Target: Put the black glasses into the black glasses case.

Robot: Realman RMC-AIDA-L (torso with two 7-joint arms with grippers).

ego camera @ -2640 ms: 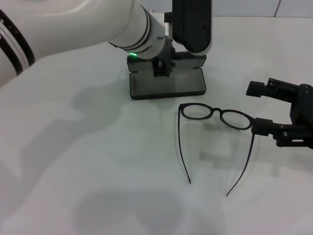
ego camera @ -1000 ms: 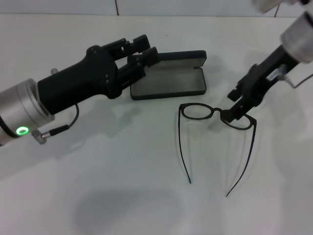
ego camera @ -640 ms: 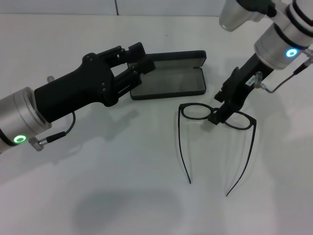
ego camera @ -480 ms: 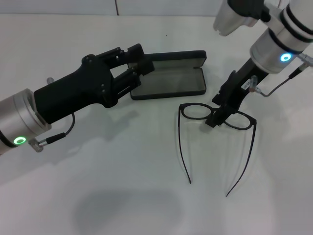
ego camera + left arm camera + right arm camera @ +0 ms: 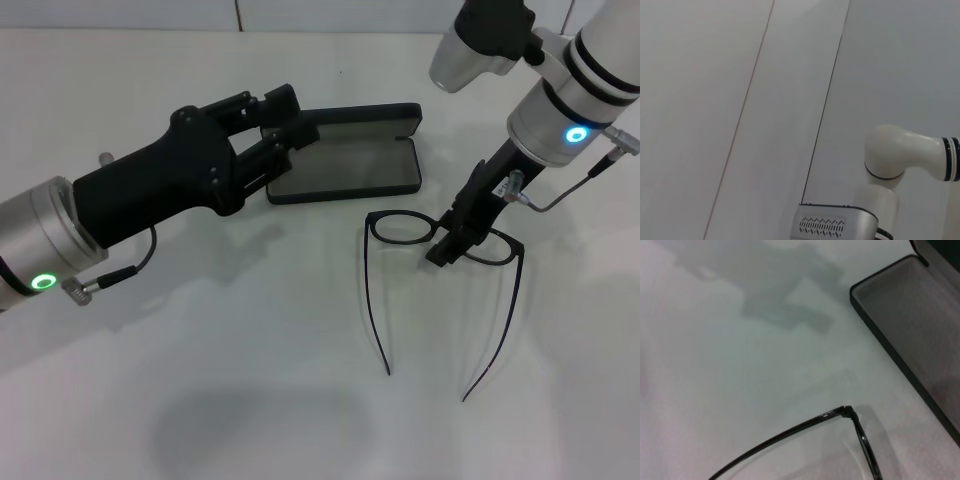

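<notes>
The black glasses (image 5: 400, 228) lie unfolded on the white table, lenses toward the case and temple arms pointing to the near edge. The black glasses case (image 5: 350, 165) lies open just behind them, grey lining up and lid standing at the back. My right gripper (image 5: 443, 250) reaches down onto the bridge between the lenses. The right wrist view shows one lens rim (image 5: 790, 432) and a corner of the case (image 5: 910, 315). My left gripper (image 5: 298, 118) is open at the case's left end, its fingers (image 5: 278, 101) over that corner.
The white table (image 5: 250, 330) stretches out to the left and near side of the glasses. The left wrist view shows only a pale wall and part of a white arm (image 5: 900, 155).
The left arm has drawn back from above the case to its left end. The right gripper has come in from the right and down onto the glasses' bridge. Glasses and case have not moved.
</notes>
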